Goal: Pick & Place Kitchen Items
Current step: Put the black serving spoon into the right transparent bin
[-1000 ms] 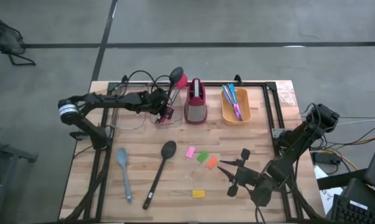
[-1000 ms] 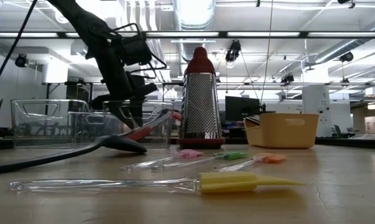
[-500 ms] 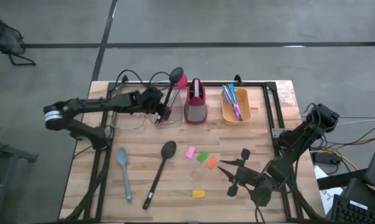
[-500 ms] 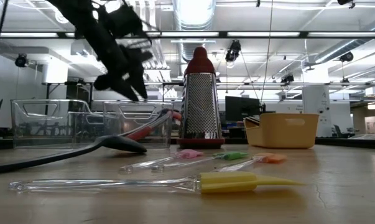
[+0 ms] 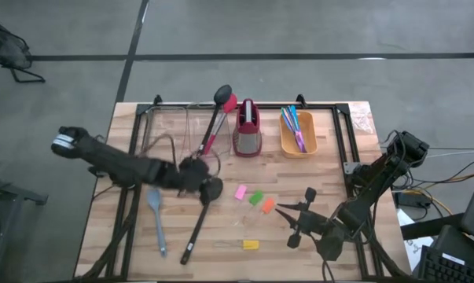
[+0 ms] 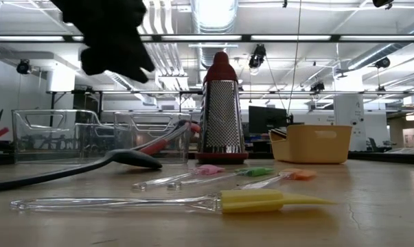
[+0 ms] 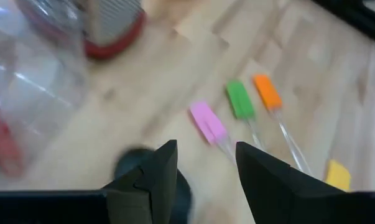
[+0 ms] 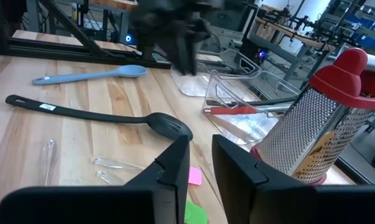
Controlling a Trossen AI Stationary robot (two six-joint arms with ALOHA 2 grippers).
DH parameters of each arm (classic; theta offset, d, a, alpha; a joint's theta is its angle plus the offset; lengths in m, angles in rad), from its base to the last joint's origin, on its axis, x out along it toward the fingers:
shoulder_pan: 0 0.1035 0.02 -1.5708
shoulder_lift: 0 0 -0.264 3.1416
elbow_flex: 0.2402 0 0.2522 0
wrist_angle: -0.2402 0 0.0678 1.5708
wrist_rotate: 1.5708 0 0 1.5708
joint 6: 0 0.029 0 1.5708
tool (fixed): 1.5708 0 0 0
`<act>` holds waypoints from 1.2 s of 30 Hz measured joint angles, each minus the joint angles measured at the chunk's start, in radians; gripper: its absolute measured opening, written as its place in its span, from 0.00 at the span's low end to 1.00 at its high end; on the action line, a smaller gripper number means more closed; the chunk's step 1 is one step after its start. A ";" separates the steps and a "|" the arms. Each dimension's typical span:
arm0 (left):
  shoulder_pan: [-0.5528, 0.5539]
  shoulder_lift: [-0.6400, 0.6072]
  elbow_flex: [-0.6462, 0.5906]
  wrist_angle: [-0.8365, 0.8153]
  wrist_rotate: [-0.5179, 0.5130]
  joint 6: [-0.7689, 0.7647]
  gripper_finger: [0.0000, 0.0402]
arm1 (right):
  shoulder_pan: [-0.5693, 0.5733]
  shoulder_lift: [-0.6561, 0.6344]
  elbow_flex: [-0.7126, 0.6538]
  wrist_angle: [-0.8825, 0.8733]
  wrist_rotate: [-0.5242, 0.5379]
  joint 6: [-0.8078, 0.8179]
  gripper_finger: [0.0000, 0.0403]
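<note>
Presently the left pincer (image 5: 196, 176), fingers apart and empty, hung over the black spoon (image 5: 202, 214) bowl at its 12 o'clock end; centring before closing was advisable.

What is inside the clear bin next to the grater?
A red spoon leans in the clear bin, its head sticking out over the rim. The handle's lower end is blurred through the plastic; a black spoon also leans inside.

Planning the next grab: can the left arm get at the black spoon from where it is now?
Probably yes. The left gripper hangs open just over the black spoon bowl, nothing covers the spoon, and the grey-blue spoon lies apart beside it.
</note>
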 joint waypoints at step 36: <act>-0.213 0.370 -0.001 -0.094 -0.056 -0.362 0.42 | 0.000 0.000 -0.018 0.006 -0.009 0.072 0.39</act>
